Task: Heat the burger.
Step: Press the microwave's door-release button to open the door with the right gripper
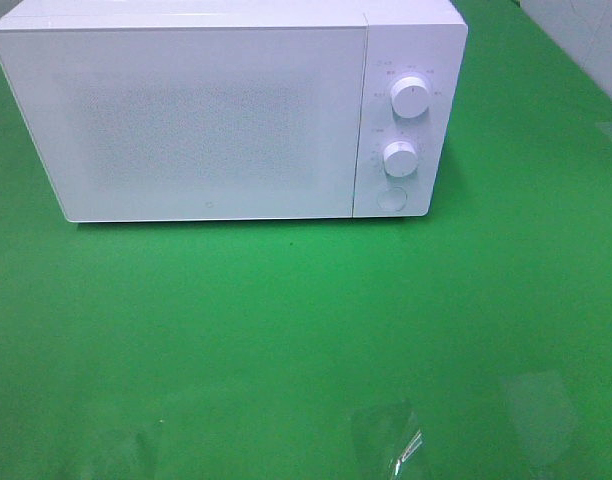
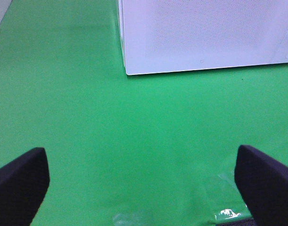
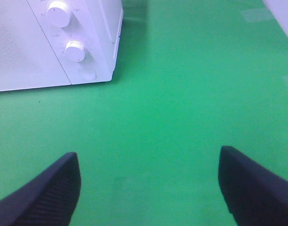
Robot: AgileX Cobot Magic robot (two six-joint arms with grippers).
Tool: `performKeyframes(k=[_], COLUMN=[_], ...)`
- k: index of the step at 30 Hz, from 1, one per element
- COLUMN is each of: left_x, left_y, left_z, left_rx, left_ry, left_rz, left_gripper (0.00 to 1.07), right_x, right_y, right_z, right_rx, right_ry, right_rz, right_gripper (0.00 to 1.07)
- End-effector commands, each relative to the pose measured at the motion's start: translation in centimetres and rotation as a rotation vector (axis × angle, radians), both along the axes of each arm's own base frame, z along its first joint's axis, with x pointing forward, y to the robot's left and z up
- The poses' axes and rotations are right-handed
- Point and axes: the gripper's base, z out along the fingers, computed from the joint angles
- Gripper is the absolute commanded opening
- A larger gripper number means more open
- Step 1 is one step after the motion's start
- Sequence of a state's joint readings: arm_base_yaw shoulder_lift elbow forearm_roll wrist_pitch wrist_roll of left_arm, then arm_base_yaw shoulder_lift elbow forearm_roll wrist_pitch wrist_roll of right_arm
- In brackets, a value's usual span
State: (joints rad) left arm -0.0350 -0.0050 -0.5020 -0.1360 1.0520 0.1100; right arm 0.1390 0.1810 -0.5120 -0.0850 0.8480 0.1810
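The high view takes in the whole front of a white microwave [image 1: 206, 120] standing at the far side of the green tabletop [image 1: 286, 330]. Its door [image 1: 186, 120] is shut, and an upper knob [image 1: 411, 97], a lower knob [image 1: 399, 157] and a round button [image 1: 391, 198] sit on the panel at its right. Neither arm shows in this view.

The left wrist view shows only the microwave's lower left corner. The right wrist view shows only the control panel end and the microwave's right side.

The left end effector [image 2: 141, 188] is spread wide over bare tabletop, with nothing between its dark fingers [image 2: 19, 183]. The right end effector [image 3: 148, 188] is also spread and grips nothing.

The burger appears in none of the three views, so I cannot tell where it lies relative to either end effector. The frosted door hides the microwave's inside.

A clear glossy patch [image 1: 391, 440] glints on the tabletop near the front edge. The ground between both end effectors and the microwave is plain green.
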Motion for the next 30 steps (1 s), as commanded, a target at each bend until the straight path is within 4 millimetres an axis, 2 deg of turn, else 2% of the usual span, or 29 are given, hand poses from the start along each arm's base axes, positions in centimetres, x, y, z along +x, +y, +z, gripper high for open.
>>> performKeyframes(k=[1, 10, 30], left_x=[-0.2, -0.2, -0.2], left_y=[0.0, 0.0, 0.0], left_z=[0.0, 0.0, 0.0], left_rx=[-0.002, -0.002, -0.002], left_ry=[-0.030, -0.030, -0.027], left_rz=[0.002, 0.002, 0.002], left_gripper=[1.00, 1.00, 1.00], right_x=[-1.5, -3.8, -4.0], right_y=[-0.3, -0.6, -0.6], right_z=[0.1, -1.4, -1.4], right_rx=[0.006, 0.009, 0.009], right_ry=[-0.027, -0.034, -0.044], right_rz=[-0.026, -0.032, -0.032], right_gripper=[0.76, 0.76, 0.76])
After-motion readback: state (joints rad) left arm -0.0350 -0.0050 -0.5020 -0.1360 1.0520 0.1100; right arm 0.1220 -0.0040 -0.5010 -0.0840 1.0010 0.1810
